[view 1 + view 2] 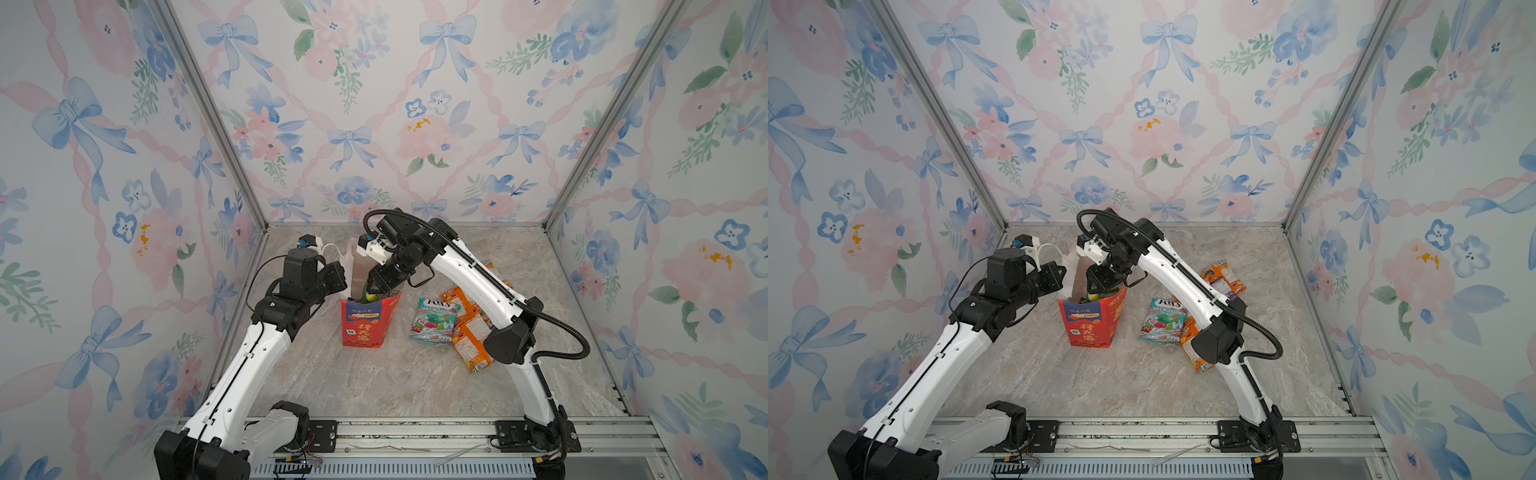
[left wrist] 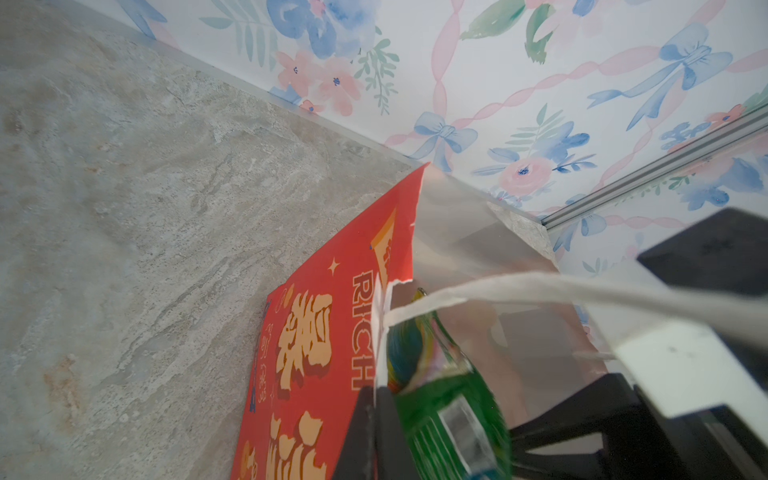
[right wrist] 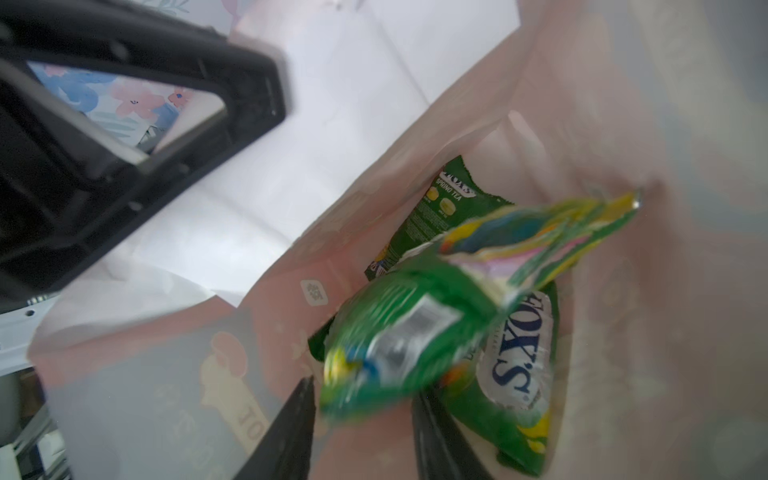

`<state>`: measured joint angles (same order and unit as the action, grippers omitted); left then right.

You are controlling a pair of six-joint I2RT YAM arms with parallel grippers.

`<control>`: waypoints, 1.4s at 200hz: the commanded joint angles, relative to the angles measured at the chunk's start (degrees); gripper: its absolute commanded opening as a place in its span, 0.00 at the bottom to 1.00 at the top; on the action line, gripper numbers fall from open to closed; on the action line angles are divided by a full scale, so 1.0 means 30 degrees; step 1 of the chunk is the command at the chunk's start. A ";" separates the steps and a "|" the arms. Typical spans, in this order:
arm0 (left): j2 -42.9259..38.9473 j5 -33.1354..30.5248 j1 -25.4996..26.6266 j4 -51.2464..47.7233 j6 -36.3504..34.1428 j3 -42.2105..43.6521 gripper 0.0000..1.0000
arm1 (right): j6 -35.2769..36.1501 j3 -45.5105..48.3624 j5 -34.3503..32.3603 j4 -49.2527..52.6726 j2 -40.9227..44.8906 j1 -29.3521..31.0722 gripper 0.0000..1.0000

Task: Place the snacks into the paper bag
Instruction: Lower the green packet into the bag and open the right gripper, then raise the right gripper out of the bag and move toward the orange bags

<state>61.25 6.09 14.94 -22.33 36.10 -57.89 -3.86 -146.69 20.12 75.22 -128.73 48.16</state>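
Note:
The red paper bag [image 1: 368,328] [image 1: 1090,328] stands upright left of the table's middle. My left gripper [image 1: 345,284] [image 2: 376,392] is shut on the bag's left rim [image 2: 380,332], holding the mouth wide. My right gripper [image 1: 374,286] [image 3: 363,388] reaches down into the mouth with its jaws open. A green snack packet [image 3: 399,332] [image 2: 440,399] is blurred and loose just beyond the black fingers [image 3: 299,415]. Two more green packets [image 3: 449,208] [image 3: 519,365] lie deeper in the bag. On the table to the right lie a teal packet [image 1: 434,322] [image 1: 1163,322] and orange packets [image 1: 471,345] [image 1: 1225,278].
The bag's white string handle [image 2: 540,291] [image 1: 328,249] runs past my left wrist. My right arm's elbow [image 1: 509,336] hangs over the orange packets. Floral walls close in the back and sides, and a metal rail [image 1: 415,432] runs along the front edge.

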 commanded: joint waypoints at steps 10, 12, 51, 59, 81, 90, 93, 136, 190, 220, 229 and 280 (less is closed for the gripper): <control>0.0249 0.0202 0.0089 -0.0350 -0.0041 -0.0262 0.00 | -0.0121 -0.0409 -0.0807 -0.0737 0.0474 -0.0028 0.47; 0.0254 0.0206 0.0089 -0.0336 -0.0040 -0.0256 0.00 | -0.0143 -0.0409 -0.0830 -0.0767 0.0506 -0.0028 0.47; 0.0279 0.0205 0.0087 -0.0294 -0.0043 -0.0264 0.00 | -0.0066 -0.0409 -0.1510 -0.1370 0.1366 0.0001 0.50; 0.0255 0.0205 0.0089 -0.0285 -0.0027 -0.0233 0.00 | -0.0108 -0.0413 -0.1642 -0.1508 0.1601 0.0001 0.50; 0.0291 0.0227 0.0100 -0.0227 -0.0021 -0.0218 0.00 | -0.0120 -0.0458 -0.2082 -0.1804 0.2358 0.0015 0.51; 0.0283 0.0256 0.0087 -0.0218 -0.0005 -0.0246 0.00 | -0.0124 -0.0533 -0.2325 -0.1797 0.2676 0.0028 0.51; 0.0286 0.0282 0.0081 -0.0221 -0.0015 -0.0285 0.00 | -0.0139 -0.0591 -0.2454 -0.1747 0.2841 0.0030 0.52; 0.0401 0.0490 0.0081 -0.0175 0.0038 -0.0647 0.00 | -0.0051 -0.0521 -0.3335 -0.1753 0.5086 0.0002 0.60; 0.0694 0.0674 0.0134 -0.0028 -0.0122 -0.0966 0.00 | -0.0742 0.1851 -0.4431 -0.1599 0.8267 -0.0652 0.68; 0.0777 0.0654 0.0147 0.0017 -0.0225 -0.0933 0.00 | -0.1803 0.4599 -0.5207 -0.2111 1.0256 -0.1592 0.72; 0.0775 0.0662 0.0147 0.0027 -0.0254 -0.0902 0.00 | -0.2277 0.5912 -0.5107 -0.2679 1.1033 -0.1956 0.72; 0.0491 0.0476 0.0147 0.0012 -0.0327 -0.0833 0.00 | -0.5275 1.3855 -0.4084 -0.5676 1.5150 -0.4659 0.79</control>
<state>62.92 7.35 14.98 -22.33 36.05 -59.59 -13.69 -112.88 6.94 62.94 -87.39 37.47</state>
